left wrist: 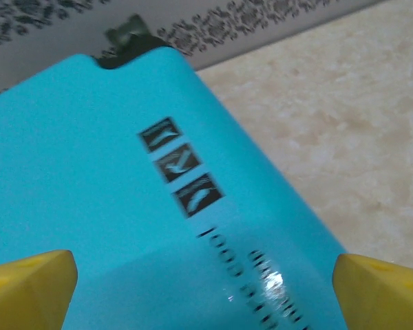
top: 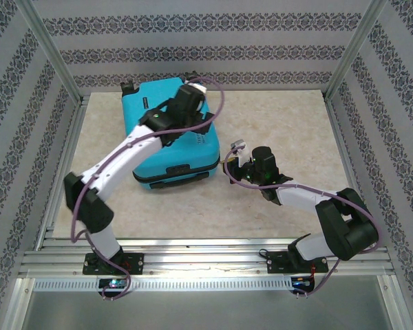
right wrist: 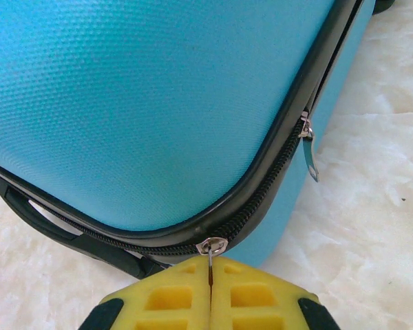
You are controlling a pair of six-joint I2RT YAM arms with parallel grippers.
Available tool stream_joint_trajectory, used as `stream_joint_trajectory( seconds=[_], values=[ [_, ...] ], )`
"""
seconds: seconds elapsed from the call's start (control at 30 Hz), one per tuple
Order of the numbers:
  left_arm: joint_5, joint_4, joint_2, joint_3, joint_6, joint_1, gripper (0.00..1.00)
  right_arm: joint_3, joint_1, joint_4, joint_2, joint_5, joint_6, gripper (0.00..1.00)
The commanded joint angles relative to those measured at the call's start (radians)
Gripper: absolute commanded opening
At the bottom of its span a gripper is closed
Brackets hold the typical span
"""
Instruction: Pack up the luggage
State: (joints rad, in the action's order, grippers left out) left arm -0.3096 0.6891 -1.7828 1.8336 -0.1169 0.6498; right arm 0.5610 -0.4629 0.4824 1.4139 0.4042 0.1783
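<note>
The suitcase (top: 189, 155) lies closed and flat on the table (top: 275, 124). It looks stiff and slippery, so the zipper pull (right wrist: 211, 246) is the better hold. The right gripper (right wrist: 210, 289) pinches this pull, and the left gripper (left wrist: 206, 292) hangs wide open and empty over the suitcase.

1. L arm (top: 124, 155): elbow tucked low near its base, forearm stretched far out and over to the R.
2. L gripper (top: 195, 89): wide open, yellow fingertips (left wrist: 27, 285) well apart, pointing down.
3. R arm (top: 310, 199): elbow bent out to the R, forearm swung in toward the L.
4. R gripper (right wrist: 210, 275): clamped tight, yellow pads pressed together, pinching a zip pull (right wrist: 212, 246).
</note>
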Motion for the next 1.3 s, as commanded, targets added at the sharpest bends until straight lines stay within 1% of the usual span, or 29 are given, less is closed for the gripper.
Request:
stream_joint_trajectory(
  seconds=[0.0, 0.07, 0.17, 0.37, 0.43, 0.6, 0.77, 0.9, 1.07, 1.17, 1.27],
  values=[
    [-0.086, 0.124, -0.113, 0.101, -0.016, 0.057, 0.95, 0.039, -0.013, 0.062, -0.049, 0.014, -0.008, 0.0],
    [-0.105, 0.14, -0.174, 0.156, -0.025, 0.075, 0.95, 0.036, -0.014, 0.064, -0.049, 0.016, -0.003, 0.0],
    [-0.126, 0.16, -0.231, 0.207, -0.042, 0.079, 0.95, 0.027, -0.014, 0.072, -0.057, 0.013, -0.002, 0.0],
    [-0.209, 0.229, -0.265, 0.232, -0.056, 0.091, 0.94, 0.011, -0.016, 0.062, -0.086, 0.003, -0.006, 0.0],
    [-0.226, 0.263, -0.275, 0.23, -0.065, 0.09, 0.92, 0.004, -0.017, 0.065, -0.091, 0.003, -0.001, 0.0],
    [-0.201, 0.309, -0.275, 0.186, -0.063, 0.093, 0.85, 0.002, -0.033, 0.052, -0.097, 0.06, 0.002, 0.0],
    [-0.212, 0.36, -0.242, 0.107, -0.053, 0.093, 0.8, -0.009, -0.095, 0.063, -0.111, 0.034, 0.004, 0.0],
    [-0.232, 0.351, -0.154, -0.036, -0.035, 0.091, 0.8, -0.015, -0.187, 0.082, -0.109, -0.038, 0.008, 0.0],
    [-0.243, 0.354, -0.062, -0.144, -0.045, 0.089, 0.8, -0.013, -0.295, 0.121, -0.082, -0.161, -0.004, 0.0],
    [-0.25, 0.342, -0.035, -0.187, -0.056, 0.09, 0.8, -0.003, -0.314, 0.125, -0.057, -0.239, -0.009, 0.0],
    [-0.256, 0.337, -0.027, -0.238, -0.077, 0.088, 0.79, -0.004, -0.314, 0.11, -0.061, -0.349, -0.019, 0.0]
  ],
)
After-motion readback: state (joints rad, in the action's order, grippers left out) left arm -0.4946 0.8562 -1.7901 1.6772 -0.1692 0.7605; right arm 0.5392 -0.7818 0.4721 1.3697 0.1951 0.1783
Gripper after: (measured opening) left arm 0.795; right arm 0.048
